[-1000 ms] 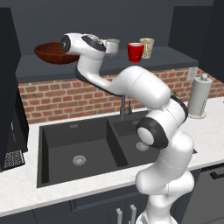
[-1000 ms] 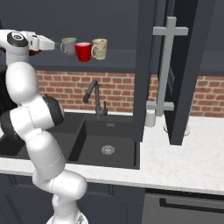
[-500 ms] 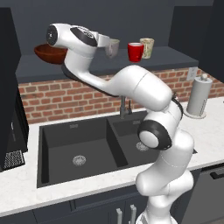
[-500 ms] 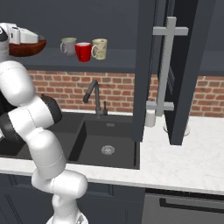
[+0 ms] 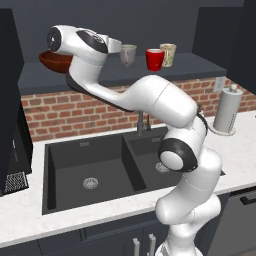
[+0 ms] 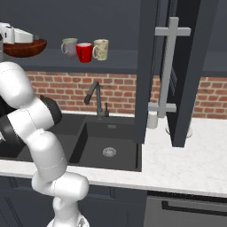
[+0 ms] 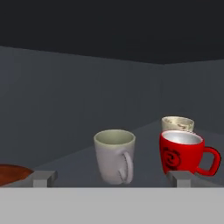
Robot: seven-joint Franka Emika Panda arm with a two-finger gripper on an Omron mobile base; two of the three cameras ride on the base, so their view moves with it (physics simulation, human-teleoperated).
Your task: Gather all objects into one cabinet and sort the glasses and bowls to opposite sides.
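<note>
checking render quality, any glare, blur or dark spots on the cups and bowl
Hand view: soft highlight on the red cup, slightly blurry, cabinet ceiling nearly black. Left base view: bowl glossy, partly behind the arm. Right base view: cups sharp, evenly lit.

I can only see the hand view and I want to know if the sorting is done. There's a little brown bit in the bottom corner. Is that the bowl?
Observer: Yes. The reddish-brown bowl sits whole at the left end of the shelf, well apart from the three cups.
Operator: What's underneath the shelf?
Observer: A brick wall, then a dark double sink with a faucet.
Operator: Anything else down there?
Observer: A white paper-towel roll stands on the counter to the right of the sink.
</note>
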